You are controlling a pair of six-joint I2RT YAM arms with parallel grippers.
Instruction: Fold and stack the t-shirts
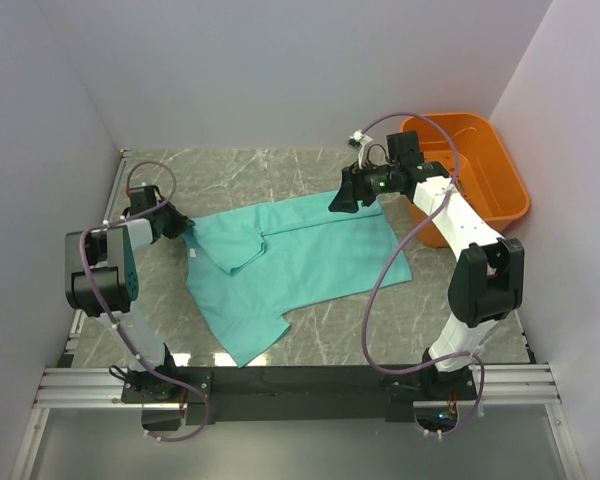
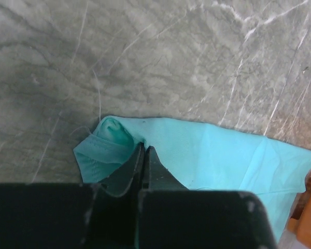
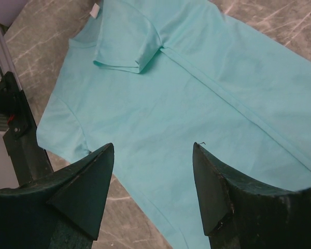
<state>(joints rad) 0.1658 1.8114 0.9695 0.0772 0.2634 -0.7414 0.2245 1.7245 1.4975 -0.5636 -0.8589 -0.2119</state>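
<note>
One turquoise t-shirt [image 1: 300, 262] is all we can see. It lies spread on the marble bench [image 1: 280, 170] between our two arms, with one sleeve [image 1: 232, 250] turned in over the chest. Our left end effector [image 2: 145, 151] sits low at the shirt's left side, its fingers pressed together on a bunched, hemmed edge of the cloth. We judge this pinch is meant to shift that edge only slightly and then let it go. Our right end effector [image 3: 153, 146] hangs spread above the opposite side, touching no cloth as far as we can tell, and is probably placed to take the matching edge. The orange basket [image 1: 480, 165] stands beyond the right arm, apart from the shirt. Folding looks begun; stacking is not yet.
</note>
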